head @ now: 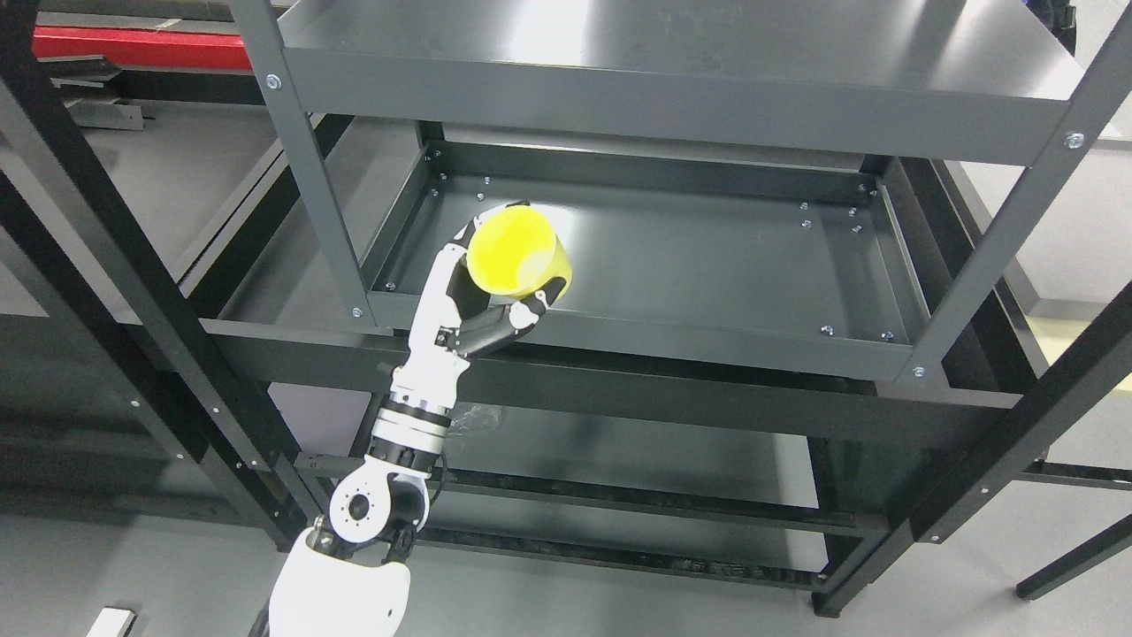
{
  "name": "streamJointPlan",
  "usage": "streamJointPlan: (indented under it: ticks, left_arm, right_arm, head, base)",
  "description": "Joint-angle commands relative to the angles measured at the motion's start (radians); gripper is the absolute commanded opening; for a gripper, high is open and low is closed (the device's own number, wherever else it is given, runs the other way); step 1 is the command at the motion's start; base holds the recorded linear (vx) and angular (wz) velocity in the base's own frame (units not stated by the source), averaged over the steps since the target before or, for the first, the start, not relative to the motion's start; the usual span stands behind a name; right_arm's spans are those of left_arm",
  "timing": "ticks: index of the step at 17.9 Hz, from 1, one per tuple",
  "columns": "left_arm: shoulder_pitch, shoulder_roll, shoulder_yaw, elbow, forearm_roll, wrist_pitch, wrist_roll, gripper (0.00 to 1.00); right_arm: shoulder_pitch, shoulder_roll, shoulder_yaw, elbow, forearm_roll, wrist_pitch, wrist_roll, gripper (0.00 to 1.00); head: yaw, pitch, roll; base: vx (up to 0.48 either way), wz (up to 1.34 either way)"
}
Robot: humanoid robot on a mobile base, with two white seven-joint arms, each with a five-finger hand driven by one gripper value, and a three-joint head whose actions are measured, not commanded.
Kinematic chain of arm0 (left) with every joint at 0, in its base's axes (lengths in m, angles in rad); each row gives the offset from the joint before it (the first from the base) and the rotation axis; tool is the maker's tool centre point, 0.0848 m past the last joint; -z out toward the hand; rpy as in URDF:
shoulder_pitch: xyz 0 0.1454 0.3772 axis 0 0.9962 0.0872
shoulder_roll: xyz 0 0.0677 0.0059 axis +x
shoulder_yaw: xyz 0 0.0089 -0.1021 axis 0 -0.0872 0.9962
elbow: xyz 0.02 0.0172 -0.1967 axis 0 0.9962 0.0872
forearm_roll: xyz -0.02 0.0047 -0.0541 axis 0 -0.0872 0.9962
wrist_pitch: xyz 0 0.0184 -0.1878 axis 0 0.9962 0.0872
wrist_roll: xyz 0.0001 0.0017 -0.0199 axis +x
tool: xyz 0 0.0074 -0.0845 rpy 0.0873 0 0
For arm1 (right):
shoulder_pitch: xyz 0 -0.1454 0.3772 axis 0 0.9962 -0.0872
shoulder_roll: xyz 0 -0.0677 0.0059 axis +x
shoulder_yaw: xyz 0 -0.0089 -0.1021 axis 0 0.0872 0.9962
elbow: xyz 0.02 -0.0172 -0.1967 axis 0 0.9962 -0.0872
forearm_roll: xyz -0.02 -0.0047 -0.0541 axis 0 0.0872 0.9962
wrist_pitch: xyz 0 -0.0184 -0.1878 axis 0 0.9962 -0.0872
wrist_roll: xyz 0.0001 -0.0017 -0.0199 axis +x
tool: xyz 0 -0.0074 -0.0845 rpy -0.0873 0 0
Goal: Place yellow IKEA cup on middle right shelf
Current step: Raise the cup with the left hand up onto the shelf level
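Note:
My left hand (495,283) is shut on the yellow cup (518,252). It holds the cup tilted, with the opening turned toward the camera, over the front left part of the middle shelf (707,265) of the dark grey rack. The fingers wrap under and around the cup; a thumb tip shows at its lower right. The cup seems to be well above the shelf surface, near the front lip. The arm rises from the lower left. My right arm is out of view.
The top shelf (672,53) overhangs the middle one. Rack posts stand at the front left (309,177) and front right (999,239). A lower shelf (637,460) lies below. A second rack frame (115,265) stands at the left.

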Motion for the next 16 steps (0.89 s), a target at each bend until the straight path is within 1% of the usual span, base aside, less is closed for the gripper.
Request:
streamJointPlan:
  ticks: [1,4,5,7,9,11,13,16]
  left_arm:
    - [-0.054,0.017,-0.146,-0.046,-0.001,-0.101,-0.001,0.02]
    - [-0.039,0.017,-0.22,-0.089,-0.002,-0.187,-0.003,0.02]
    - [-0.037,0.017,-0.23,-0.091,-0.005,-0.239,-0.006,0.02]
    - [-0.052,0.017,-0.225,-0.094,-0.013,-0.331,-0.012,0.02]
    - [-0.103,0.017,-0.199,-0.097,-0.013,-0.39,-0.012,0.02]
    - [-0.184,0.017,-0.165,-0.102,-0.013,-0.398,-0.012,0.02]
    - [-0.253,0.017,-0.161,-0.103,-0.013,-0.38,-0.012,0.02]
    - [-0.313,0.017,-0.205,-0.102,0.001,-0.279,0.028,0.01]
  right_arm:
    - [0.014,-0.017,0.017,0.0,-0.025,0.001,-0.001,0.99]
    - [0.014,-0.017,0.017,0.0,-0.025,0.001,-0.001,0.99]
    - [0.014,-0.017,0.017,0.0,-0.025,0.001,-0.001,0.99]
    - [0.014,-0.017,0.017,0.0,-0.025,0.001,-0.001,0.99]
    - [0.014,-0.017,0.017,-0.001,-0.025,0.001,-0.001,0.99]
    - [0.014,-0.017,0.017,0.0,-0.025,0.001,-0.001,0.99]
    - [0.014,-0.017,0.017,0.0,-0.025,0.001,-0.001,0.99]
    - [0.014,-0.017,0.017,0.0,-0.025,0.001,-0.001,0.99]
  head:
    - [0.0,0.0,0.0]
    - [0.0,0.0,0.0]
    - [0.0,0.0,0.0]
    - [0.0,0.0,0.0]
    - [0.0,0.0,0.0]
    - [0.0,0.0,0.0]
    - [0.0,0.0,0.0]
    - [0.0,0.0,0.0]
  base:
    - [0.015,-0.03]
    - [0.03,-0.01]
    - [0.042,0.0]
    - [0.028,-0.02]
    - [0.007,-0.03]
    - [-0.009,0.01]
    - [0.0,0.0]
    - [0.0,0.0]
